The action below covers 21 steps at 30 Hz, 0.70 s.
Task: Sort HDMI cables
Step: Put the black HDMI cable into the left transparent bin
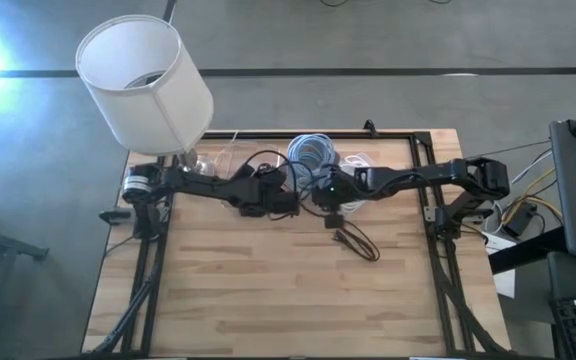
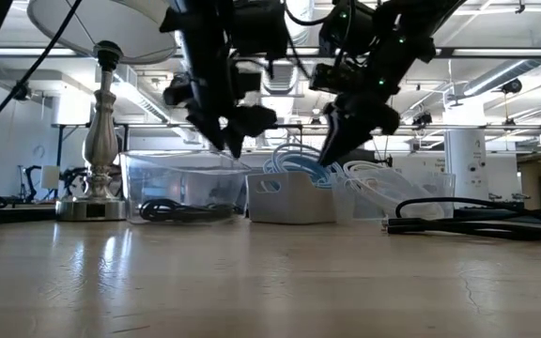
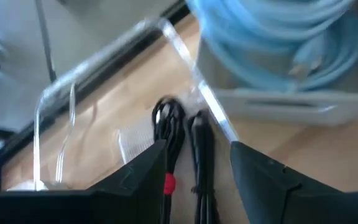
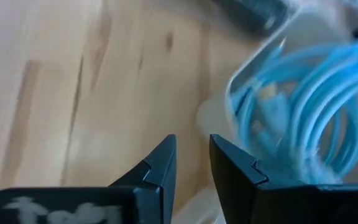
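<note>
Bright overhead glare upper left; both wrist views smeared with blur.

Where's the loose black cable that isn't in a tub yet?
In the high view the loose black cable lies on the bare table, right of centre, just in front of the right gripper; in the low view it is at far right.

Floor: you see grey concrete floor (image 1: 388,50) | Lamp: white drum-shaded table lamp (image 1: 144,83) | Ceiling: long fluorescent strip lights (image 2: 496,75)
</note>
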{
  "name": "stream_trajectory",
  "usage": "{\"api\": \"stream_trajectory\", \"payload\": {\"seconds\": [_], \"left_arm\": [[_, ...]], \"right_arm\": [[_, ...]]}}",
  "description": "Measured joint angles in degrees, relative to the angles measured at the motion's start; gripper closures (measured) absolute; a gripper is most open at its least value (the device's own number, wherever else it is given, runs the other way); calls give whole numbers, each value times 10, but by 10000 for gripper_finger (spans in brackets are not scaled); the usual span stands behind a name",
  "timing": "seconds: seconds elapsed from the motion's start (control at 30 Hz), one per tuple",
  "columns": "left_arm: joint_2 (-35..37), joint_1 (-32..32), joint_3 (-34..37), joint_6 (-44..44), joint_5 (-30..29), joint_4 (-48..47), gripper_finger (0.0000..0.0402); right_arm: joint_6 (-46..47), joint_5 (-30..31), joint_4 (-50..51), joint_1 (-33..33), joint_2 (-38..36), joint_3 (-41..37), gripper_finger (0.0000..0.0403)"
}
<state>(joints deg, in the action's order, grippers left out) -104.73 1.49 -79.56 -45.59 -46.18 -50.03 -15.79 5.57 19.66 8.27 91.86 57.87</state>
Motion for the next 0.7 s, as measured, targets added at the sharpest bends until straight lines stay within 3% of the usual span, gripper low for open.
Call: {"api": "stream_trajectory", "payload": {"seconds": [0.23, 0.47, 0.7], "left_arm": [[0, -16, -65, 69, -55, -2, 220], [0, -20, -95, 117, -60, -1, 223], [0, -20, -89, 125, -60, 0, 223]], "right_arm": [[126, 6, 96, -32, -25, 0, 296], [260, 5, 218, -102, -29, -2, 284], [382, 4, 261, -159, -29, -24, 272]]}}
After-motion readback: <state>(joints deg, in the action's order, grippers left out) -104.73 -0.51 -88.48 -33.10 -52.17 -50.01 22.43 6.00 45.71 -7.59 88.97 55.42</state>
